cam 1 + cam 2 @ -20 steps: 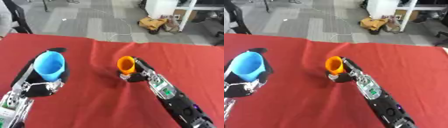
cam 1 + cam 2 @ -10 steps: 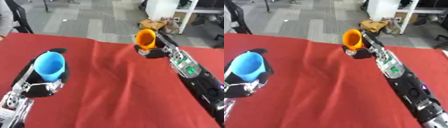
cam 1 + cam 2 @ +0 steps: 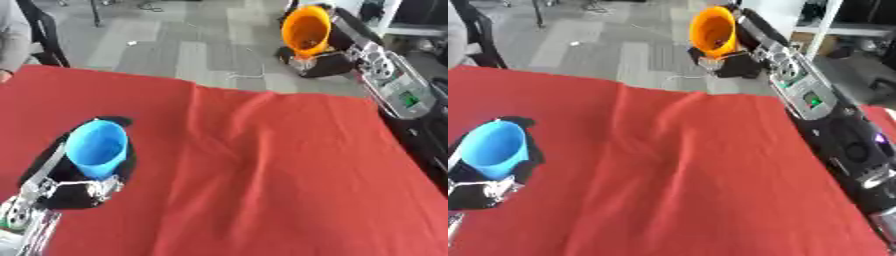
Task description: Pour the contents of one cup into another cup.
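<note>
Orange cup (image 3: 307, 31): held up in the air, above and beyond the far edge of the red cloth, tilted with mouth facing the camera and leftward; inside hard to make out.
Right hand (image 3: 325, 59): curled round the orange cup from below and behind; forearm running down toward the cloth's right edge.
Blue cup (image 3: 98, 149): upright, mouth open upward, over the near-left part of the red cloth, well apart from the orange cup.
Left hand (image 3: 80, 186): wrapped round the blue cup's lower half, fingers curled on it; wrist at the cloth's near-left corner.
Red cloth (image 3: 262, 170): covering the desk, wrinkled through the middle between the two cups.
Floor (image 3: 166, 45): grey, beyond the cloth's far edge.
</note>
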